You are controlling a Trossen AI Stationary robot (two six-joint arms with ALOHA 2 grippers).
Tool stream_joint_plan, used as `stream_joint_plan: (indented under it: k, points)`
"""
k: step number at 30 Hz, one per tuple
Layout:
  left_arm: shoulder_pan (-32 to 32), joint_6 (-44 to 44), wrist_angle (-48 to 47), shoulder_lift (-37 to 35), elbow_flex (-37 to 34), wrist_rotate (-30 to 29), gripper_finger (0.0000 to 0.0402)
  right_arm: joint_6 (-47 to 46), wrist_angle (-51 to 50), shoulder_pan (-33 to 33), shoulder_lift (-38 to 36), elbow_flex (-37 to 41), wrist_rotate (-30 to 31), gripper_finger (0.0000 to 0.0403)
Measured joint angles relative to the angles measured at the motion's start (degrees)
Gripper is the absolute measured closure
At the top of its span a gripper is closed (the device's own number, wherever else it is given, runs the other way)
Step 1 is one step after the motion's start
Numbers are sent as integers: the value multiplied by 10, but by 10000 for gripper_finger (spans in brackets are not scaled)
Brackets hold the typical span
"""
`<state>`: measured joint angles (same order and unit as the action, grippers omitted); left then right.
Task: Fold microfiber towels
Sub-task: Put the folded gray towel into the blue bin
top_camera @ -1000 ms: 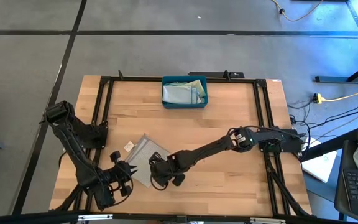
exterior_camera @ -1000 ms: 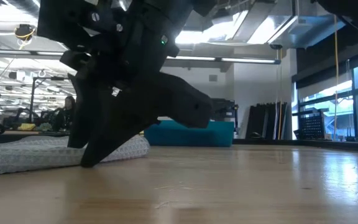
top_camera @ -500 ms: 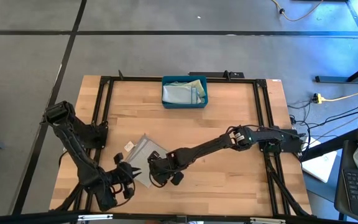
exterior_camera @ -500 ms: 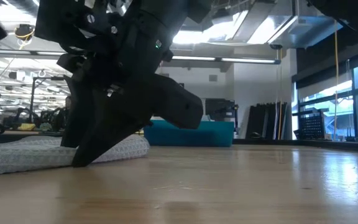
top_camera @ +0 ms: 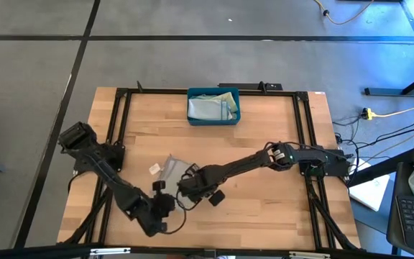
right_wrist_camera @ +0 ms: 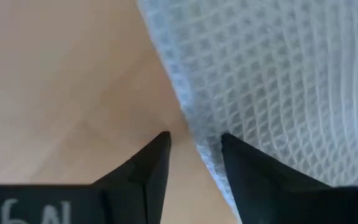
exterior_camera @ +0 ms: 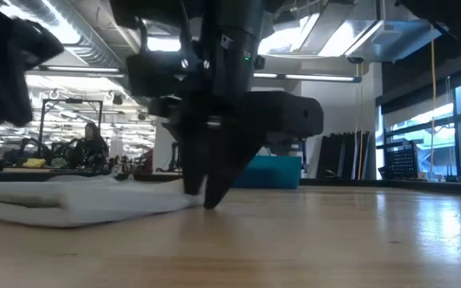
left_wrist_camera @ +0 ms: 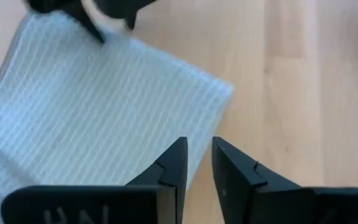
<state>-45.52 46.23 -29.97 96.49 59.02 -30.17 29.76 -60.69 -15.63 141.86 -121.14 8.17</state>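
A pale grey microfiber towel (top_camera: 172, 171) lies flat on the wooden table, left of the middle; it also shows in the low view (exterior_camera: 78, 200). My right gripper (top_camera: 187, 188) points down at the towel's right edge, open. In its wrist view, one finger (right_wrist_camera: 148, 168) is over bare wood and the other (right_wrist_camera: 253, 168) over the cloth (right_wrist_camera: 278, 74). My left gripper (left_wrist_camera: 197, 155) hovers over the towel's near edge (left_wrist_camera: 191, 143), its fingers a narrow gap apart with nothing between them. In the high view it (top_camera: 165, 197) stands just near of the towel. My right gripper's fingertips (exterior_camera: 206, 200) come down from above at the towel's right end (exterior_camera: 184, 200), astride its edge (right_wrist_camera: 191, 124). I cannot tell whether a finger touches the cloth.
A teal-blue bin (top_camera: 213, 108) with folded cloths inside stands at the far middle of the table and shows behind the gripper in the low view (exterior_camera: 274, 172). Black frame rails (top_camera: 121, 122) run along the table's sides. Bare wood lies to the right and near.
My left gripper has swung toward the table's right along the towel's near edge, rolling its wrist. My right gripper has moved toward the far edge and tipped from a slant to nearly upright at the towel's right end.
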Motion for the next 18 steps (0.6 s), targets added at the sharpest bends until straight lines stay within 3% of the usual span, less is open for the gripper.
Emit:
stream_joint_plan:
  k: [5,12,18]
  points:
    - [34,73,1,-1,15,2,308,-19,-8,7,-3,1,2,249]
    - [37,106,9,2,39,16,299,6,52,11,-4,11,-80,249]
    - [16,147,97,65,39,-104,300,-4,10,7,-17,17,-80,249]
